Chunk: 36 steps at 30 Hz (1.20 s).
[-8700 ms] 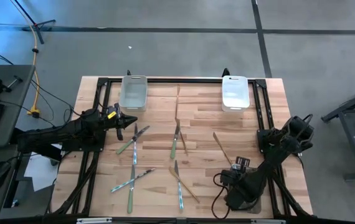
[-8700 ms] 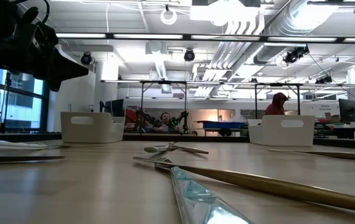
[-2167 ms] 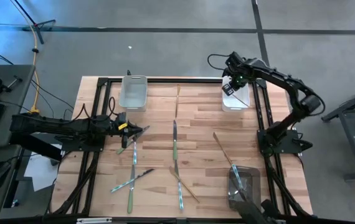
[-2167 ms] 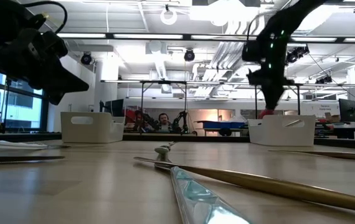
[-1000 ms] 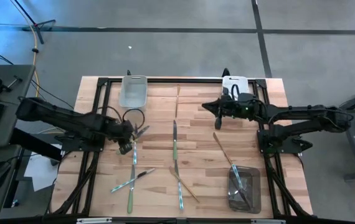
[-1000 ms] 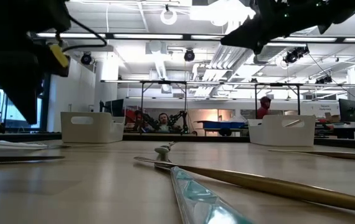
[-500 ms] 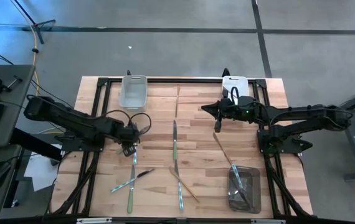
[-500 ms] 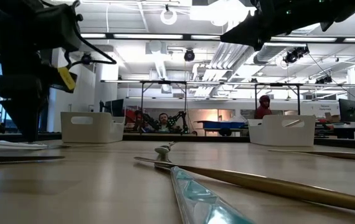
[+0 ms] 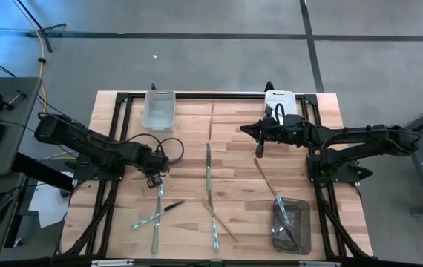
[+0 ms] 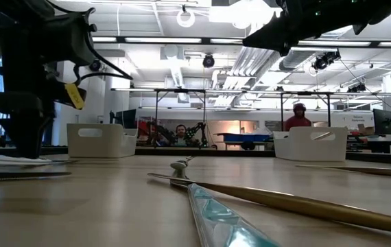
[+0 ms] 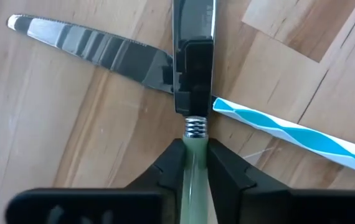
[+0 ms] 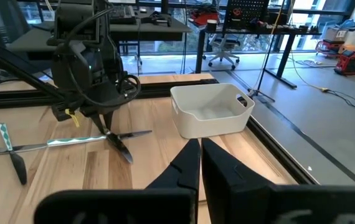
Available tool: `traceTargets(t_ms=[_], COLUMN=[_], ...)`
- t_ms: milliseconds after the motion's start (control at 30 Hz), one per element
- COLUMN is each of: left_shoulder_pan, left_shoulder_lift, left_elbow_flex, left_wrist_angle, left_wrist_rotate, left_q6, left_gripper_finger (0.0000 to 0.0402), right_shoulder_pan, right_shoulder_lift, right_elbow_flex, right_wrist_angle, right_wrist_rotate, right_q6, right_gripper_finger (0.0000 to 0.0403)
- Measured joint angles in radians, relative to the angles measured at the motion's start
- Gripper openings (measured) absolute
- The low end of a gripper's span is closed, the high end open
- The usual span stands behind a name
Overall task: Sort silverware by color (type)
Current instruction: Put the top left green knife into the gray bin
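Note:
Silverware lies scattered over the wooden table: a green-handled knife [image 9: 207, 171], a gold piece [image 9: 265, 176], a crossed pair [image 9: 156, 214] and others. My left gripper [image 9: 156, 167] points down at a silver knife with a pale green handle [image 11: 194, 93], which lies across another knife's blade [image 11: 90, 45] beside an iridescent blue handle [image 11: 289, 134]. It is shut on that knife. My right gripper [image 9: 246, 130] hovers over the table's far middle, shut and holding nothing [image 12: 197, 163]. My left gripper pinches the knife's pale green handle [image 11: 194, 163] between its two fingers [image 11: 172, 167], just behind the ribbed collar where the blade starts. The fingers come from above, pointing down, and lie across the handle. The blade rests over the other knife's blade; whether it is lifted cannot be told.
An off-white bin [image 9: 158, 110] stands at the far left and a white bin [image 9: 280, 110] at the far right. A clear bin [image 9: 291, 225] at the near right holds silverware. Black frame rails run along both table sides. People sit in the room beyond [image 10: 299, 113].
My left gripper has come down onto the crossed knives at the table's left middle, and its arm has swung a little toward the near edge. The right arm has risen and moved across the table.

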Motion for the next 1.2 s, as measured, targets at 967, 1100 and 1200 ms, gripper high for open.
traceTargets(t_ms=[967, 1100, 1200], left_shoulder_pan=[0.781, 0.888, 0.959], left_shoulder_lift=[0.068, 0.213, 0.307], left_elbow_flex=[0.721, 0.781, 0.809], left_wrist_angle=[-0.606, -0.607, -0.609], left_wrist_rotate=[0.080, 0.086, 0.085], left_q6=[0.460, 0.513, 0.514], left_gripper_finger=[0.0029, 0.0029, 0.0029], right_shoulder_pan=[-0.002, -0.002, -0.002], right_shoulder_lift=[0.000, 0.000, 0.000], right_elbow_flex=[0.000, 0.000, 0.000], right_wrist_angle=[-0.001, -0.002, -0.003], right_wrist_rotate=[0.000, 0.000, 0.000], right_q6=[0.000, 0.000, 0.000], right_gripper_finger=[0.0000, 0.0000, 0.0000])
